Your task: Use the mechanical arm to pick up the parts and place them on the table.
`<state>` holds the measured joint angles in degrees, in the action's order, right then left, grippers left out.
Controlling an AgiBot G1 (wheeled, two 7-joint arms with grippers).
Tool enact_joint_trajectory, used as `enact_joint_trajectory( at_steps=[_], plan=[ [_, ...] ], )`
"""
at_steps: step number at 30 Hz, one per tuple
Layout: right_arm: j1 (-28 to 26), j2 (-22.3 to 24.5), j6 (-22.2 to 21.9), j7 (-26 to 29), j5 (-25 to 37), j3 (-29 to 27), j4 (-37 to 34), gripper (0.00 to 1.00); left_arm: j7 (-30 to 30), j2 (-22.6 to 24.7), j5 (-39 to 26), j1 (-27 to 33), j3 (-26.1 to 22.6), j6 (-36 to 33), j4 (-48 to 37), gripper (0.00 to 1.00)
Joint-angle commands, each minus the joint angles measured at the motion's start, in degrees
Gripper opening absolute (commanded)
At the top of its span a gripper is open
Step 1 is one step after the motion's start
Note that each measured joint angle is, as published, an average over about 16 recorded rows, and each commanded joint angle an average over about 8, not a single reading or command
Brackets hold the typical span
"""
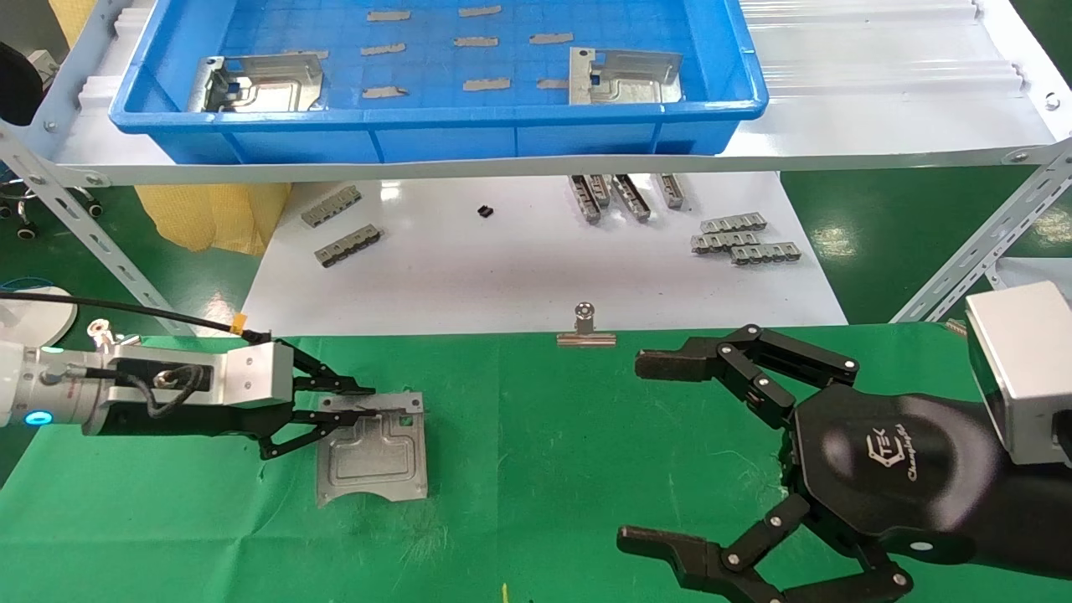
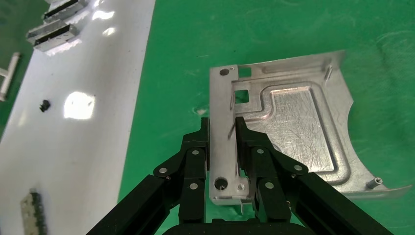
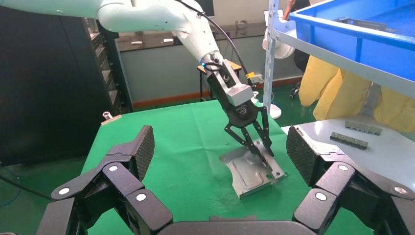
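Left gripper pinches the bent flange of a silver part lying on the green table at 8 o'clock — thin, stiff, slick, likely light; right gripper spread wide, idle at 4 o'clock.

Only one marking legible: white logo on the black body of the right gripper, head view, an angular hexagon-like emblem with letters reading roughly "TEK", and beneath it a slanted script word beginning "Chang", the rest too small to read. Sits behind the finger linkages, toward the silver wrist block. Nothing readable on the blue bin, the metal parts, or the green desk. No numbers or signs.
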<state>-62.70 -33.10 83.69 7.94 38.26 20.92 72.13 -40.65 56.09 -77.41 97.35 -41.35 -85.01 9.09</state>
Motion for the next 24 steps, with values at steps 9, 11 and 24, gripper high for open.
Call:
enact_joint_trajectory(
  at_steps=[9, 11, 24],
  plan=[
    [0.0, 0.0, 0.0, 0.0, 0.0, 0.0, 0.0, 1.00, -1.7, -0.4, 1.4, 1.1, 0.4, -5.5, -3.0, 1.00],
    [0.0, 0.0, 0.0, 0.0, 0.0, 0.0, 0.0, 1.00, -0.5, -0.6, 2.0, 1.3, 0.7, -5.7, -3.9, 1.00],
    [0.0, 0.0, 0.0, 0.0, 0.0, 0.0, 0.0, 1.00, 3.1, -0.9, 3.8, 1.6, 1.5, -6.0, -6.1, 1.00]
  ],
)
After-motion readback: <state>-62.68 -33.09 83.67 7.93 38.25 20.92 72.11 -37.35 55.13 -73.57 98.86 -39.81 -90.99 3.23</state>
